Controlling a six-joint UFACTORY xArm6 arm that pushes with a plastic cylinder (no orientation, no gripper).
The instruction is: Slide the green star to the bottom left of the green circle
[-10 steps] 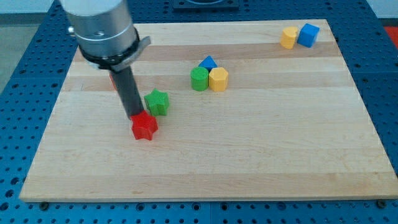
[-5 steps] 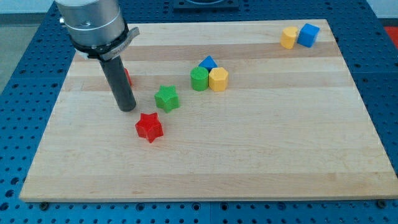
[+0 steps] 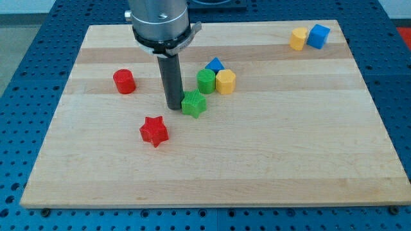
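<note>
The green star (image 3: pixel 193 103) lies on the wooden board, just below and to the left of the green circle (image 3: pixel 205 81). My tip (image 3: pixel 174 106) is down on the board, touching the star's left side. The green circle stands in a tight cluster with a yellow block (image 3: pixel 225 82) on its right and a blue triangular block (image 3: pixel 215 65) behind it.
A red star (image 3: pixel 153 131) lies below and left of my tip. A red cylinder (image 3: pixel 124 81) stands at the view's left. A yellow block (image 3: pixel 298 38) and a blue cube (image 3: pixel 318 36) sit at the top right corner of the board (image 3: pixel 289 147).
My tip has swung right from beside the red star to the green star's left side. The green star has slid right, close to the green circle. The red cylinder is now uncovered.
</note>
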